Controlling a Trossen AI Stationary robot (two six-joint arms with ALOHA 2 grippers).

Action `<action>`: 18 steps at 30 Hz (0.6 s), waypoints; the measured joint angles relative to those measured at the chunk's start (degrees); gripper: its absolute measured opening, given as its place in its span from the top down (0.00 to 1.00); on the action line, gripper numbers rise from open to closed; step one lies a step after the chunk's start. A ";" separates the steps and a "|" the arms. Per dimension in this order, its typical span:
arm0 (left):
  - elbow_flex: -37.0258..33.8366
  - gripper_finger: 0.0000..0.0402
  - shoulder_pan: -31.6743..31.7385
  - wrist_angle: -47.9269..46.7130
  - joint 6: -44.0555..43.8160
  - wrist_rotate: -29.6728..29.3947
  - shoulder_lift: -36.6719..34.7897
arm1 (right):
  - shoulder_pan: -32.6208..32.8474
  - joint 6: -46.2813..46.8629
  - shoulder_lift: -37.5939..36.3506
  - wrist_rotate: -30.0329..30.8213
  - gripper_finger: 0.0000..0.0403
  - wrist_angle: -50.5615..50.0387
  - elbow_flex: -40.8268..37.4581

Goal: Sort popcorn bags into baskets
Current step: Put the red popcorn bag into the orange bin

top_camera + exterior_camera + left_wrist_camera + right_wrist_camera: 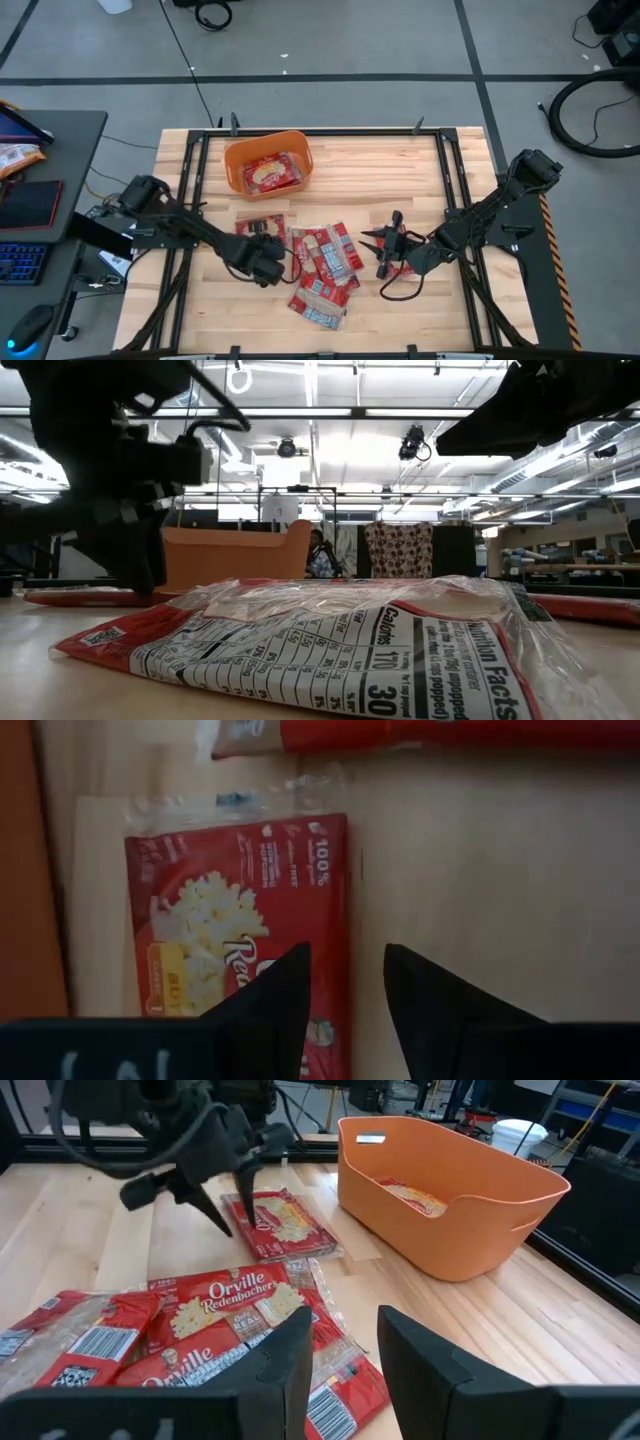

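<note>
An orange tub (267, 163) stands at the table's far middle with red popcorn packets (270, 173) in it. A single red packet (262, 227) lies flat near the tub. My left gripper (266, 243) is open just above it, pointing down. In the left wrist view one finger (285, 995) is over the packet (235, 920) and the other (425, 1005) is over bare wood. Several more packets (325, 262) lie overlapping at mid-table. My right gripper (386, 245) is open and empty to their right, above another packet (402, 266).
A black frame (445, 170) runs around the tabletop. The low view shows a packet (330, 655) lying back side up close in front, with the tub (235, 555) behind it. Bare wood shows on the table's right part (400, 180) and along its near edge.
</note>
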 joint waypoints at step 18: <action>0.17 0.80 0.02 -2.64 1.55 -2.11 5.02 | -0.02 -0.15 -0.01 -1.34 0.70 0.31 -0.01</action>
